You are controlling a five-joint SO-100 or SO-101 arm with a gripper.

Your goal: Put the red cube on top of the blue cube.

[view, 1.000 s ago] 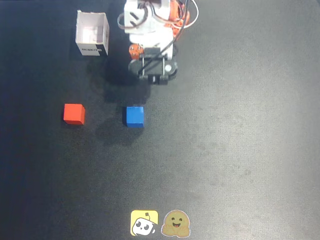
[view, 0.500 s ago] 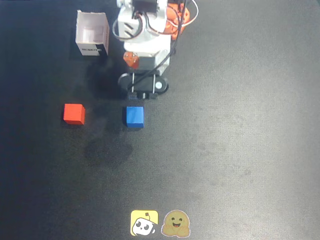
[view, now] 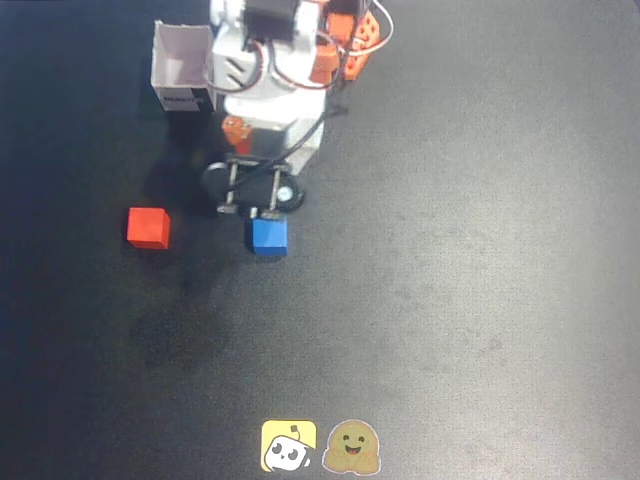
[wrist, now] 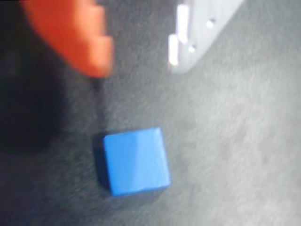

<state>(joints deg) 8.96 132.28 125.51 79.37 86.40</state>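
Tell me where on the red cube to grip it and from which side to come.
Grip the red cube across two opposite side faces, coming straight down from above. It sits flat on the black table, edges roughly square to the overhead view, with bare table on every side, so either pair of faces looks reachable. The gripper is open, so it would likely straddle the cube.

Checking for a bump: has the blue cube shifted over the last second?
No. In the overhead view the blue cube keeps its spot relative to the red cube and the stickers; only the arm swung left.
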